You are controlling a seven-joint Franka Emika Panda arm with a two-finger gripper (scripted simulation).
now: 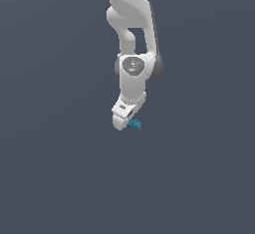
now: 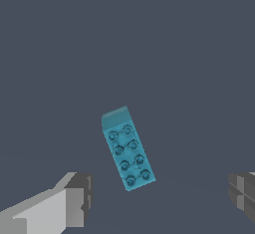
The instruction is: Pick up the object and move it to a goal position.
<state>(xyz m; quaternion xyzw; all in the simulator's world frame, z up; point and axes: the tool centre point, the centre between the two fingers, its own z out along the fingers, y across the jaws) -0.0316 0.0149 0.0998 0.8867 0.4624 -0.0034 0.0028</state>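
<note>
Teal object lies between spread, cropped hand fingers.

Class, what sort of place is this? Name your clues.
Probably a bare simulated test scene: a featureless grey ground, one white gripper, and a lone teal studded block.
</note>
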